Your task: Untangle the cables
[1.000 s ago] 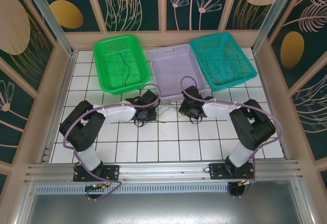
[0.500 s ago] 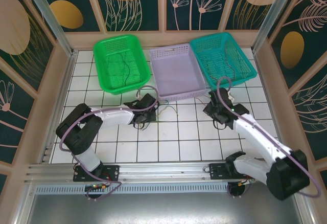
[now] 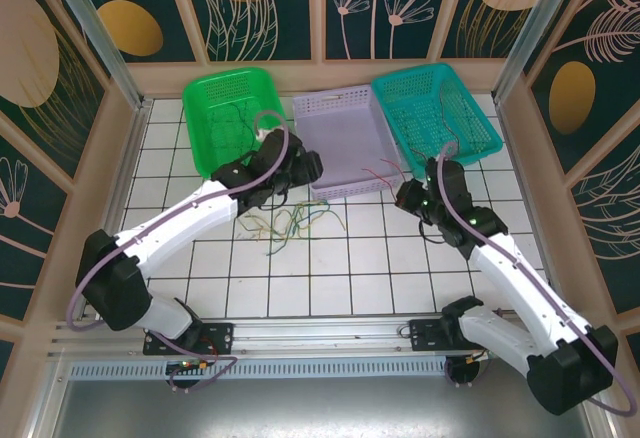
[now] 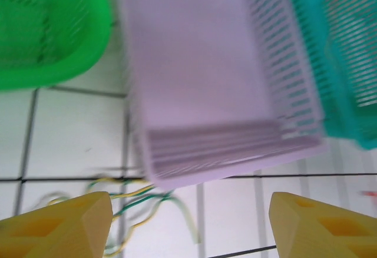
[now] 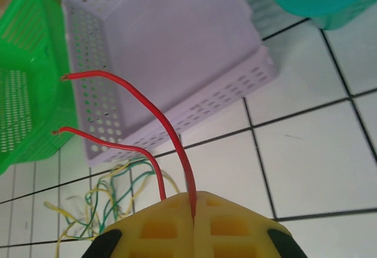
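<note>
Over the white tiled table, the right gripper, clamped on a thin red wire, should lift it clear of the green-yellow wire bunch, while the left gripper stands with fingers apart.

Three baskets are being counted (green basket, lilac basket, teal basket), two grippers, left gripper and right gripper, two red strands, and one yellow-green tangle.

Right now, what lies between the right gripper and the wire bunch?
Bare tile up to the wire bunch, per the top view; the right gripper pinches a red wire.
</note>
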You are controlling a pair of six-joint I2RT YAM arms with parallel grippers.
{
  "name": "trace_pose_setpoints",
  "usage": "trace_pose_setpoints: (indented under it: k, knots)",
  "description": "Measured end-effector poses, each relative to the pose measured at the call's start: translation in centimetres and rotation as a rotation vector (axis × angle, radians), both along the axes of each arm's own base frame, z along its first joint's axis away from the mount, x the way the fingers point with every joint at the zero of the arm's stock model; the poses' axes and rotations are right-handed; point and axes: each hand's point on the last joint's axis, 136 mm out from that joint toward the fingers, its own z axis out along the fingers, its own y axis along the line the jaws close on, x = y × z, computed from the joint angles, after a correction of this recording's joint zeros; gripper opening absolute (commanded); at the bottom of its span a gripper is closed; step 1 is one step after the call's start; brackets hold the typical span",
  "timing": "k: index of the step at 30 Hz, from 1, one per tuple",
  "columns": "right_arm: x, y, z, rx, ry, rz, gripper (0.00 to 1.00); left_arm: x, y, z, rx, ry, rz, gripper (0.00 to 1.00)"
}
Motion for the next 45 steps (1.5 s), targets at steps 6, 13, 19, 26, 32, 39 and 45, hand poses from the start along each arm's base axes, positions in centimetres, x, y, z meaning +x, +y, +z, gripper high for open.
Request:
trace_pose_setpoints:
  k: [6, 13, 19, 26, 32, 39, 45]
  knots:
    - [2.4, 2.6, 1.5, 0.059, -0.019, 0.063, 0.0, 0.4, -3.3, 3.2, -0.219, 0.011, -0.03, 0.69]
    - [3.9, 5.0, 2.9, 0.098, -0.046, 0.115, 0.0, 1.0, -5.8, 2.1, -0.446, 0.159, 0.053, 0.69]
    - [3.9, 6.4, 2.9, 0.122, -0.041, 0.141, 0.0, 2.0, -6.8, 3.1, -0.6, 0.189, 0.108, 0.51]
    - [4.3, 7.0, 3.6, 0.151, -0.05, 0.141, 0.0, 2.2, -6.9, 1.3, -0.672, 0.26, 0.16, 0.4]
    - [4.5, 7.3, 4.2, 0.168, -0.068, 0.143, 0.0, 4.1, -6.5, -0.1, -0.699, 0.275, 0.206, 0.34]
    - [4.5, 7.4, 4.3, 0.172, -0.072, 0.147, 0.0, 5.2, -6.7, -0.5, -0.727, 0.285, 0.221, 0.29]
    - [4.8, 7.6, 4.8, 0.186, -0.086, 0.147, 0.0, 5.4, -7.1, 0.4, -0.776, 0.284, 0.21, 0.0]
